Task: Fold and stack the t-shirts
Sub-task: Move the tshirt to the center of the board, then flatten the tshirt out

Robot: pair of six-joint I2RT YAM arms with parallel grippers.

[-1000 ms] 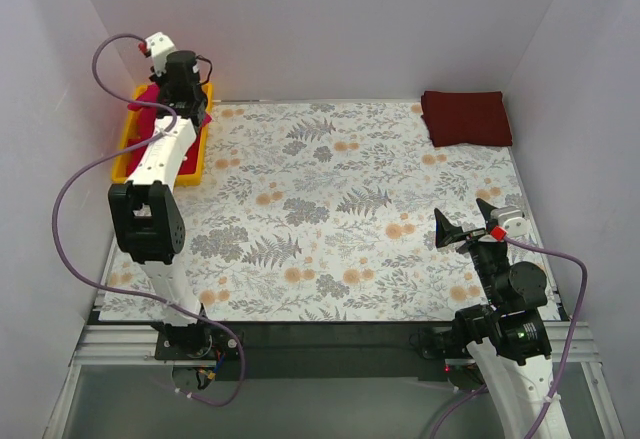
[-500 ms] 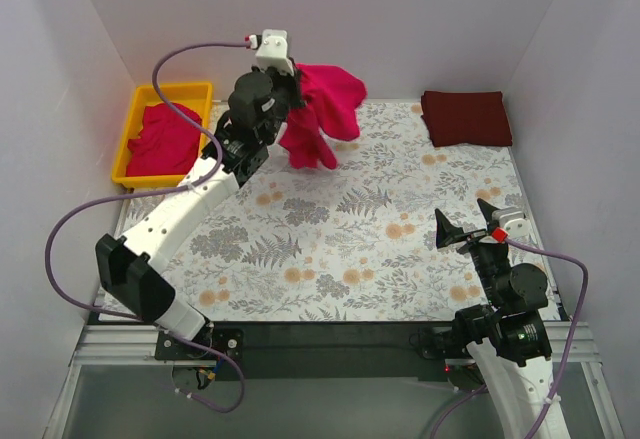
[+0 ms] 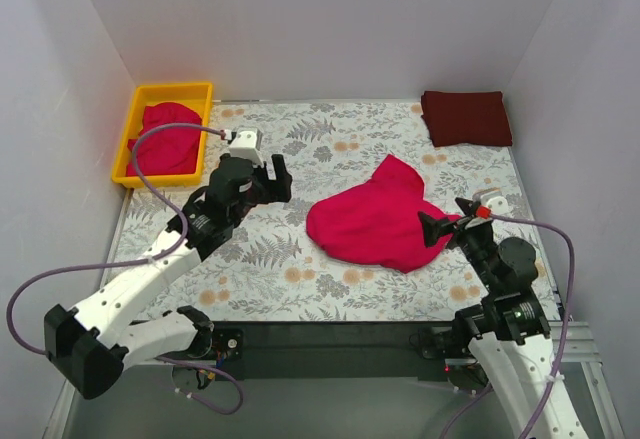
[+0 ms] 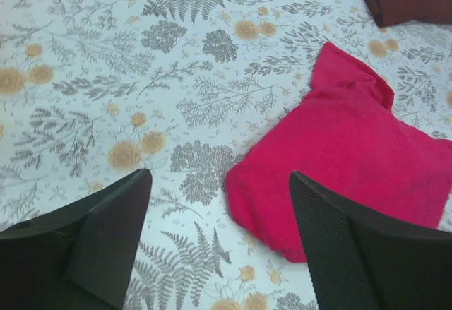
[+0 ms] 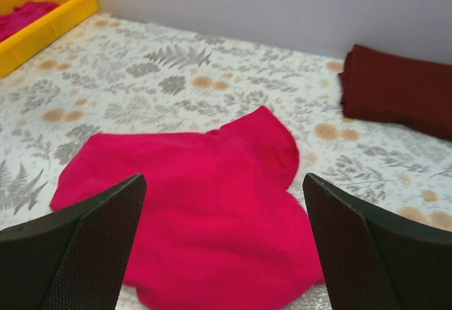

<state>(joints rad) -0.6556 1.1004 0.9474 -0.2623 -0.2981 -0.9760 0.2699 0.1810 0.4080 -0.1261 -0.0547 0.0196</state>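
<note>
A crumpled crimson-pink t-shirt (image 3: 375,221) lies on the flowered table, right of centre, and shows in the left wrist view (image 4: 346,162) and the right wrist view (image 5: 205,204). A dark maroon t-shirt (image 3: 465,117) lies folded at the back right corner. More pink t-shirts (image 3: 165,139) fill the yellow tray. My left gripper (image 3: 272,177) hangs open and empty to the left of the crumpled shirt, clear of it (image 4: 220,183). My right gripper (image 3: 448,217) stands open at the shirt's right edge, with the cloth in front of its fingers (image 5: 224,183).
The yellow tray (image 3: 170,89) stands at the back left against the wall. Grey walls close in the table on three sides. The flowered cloth (image 3: 300,279) covers the table up to the black rail at the near edge.
My left arm lifted a pink t-shirt out of the tray, swung it over the table and let it go; it now lies right of centre. The right gripper has barely moved.
</note>
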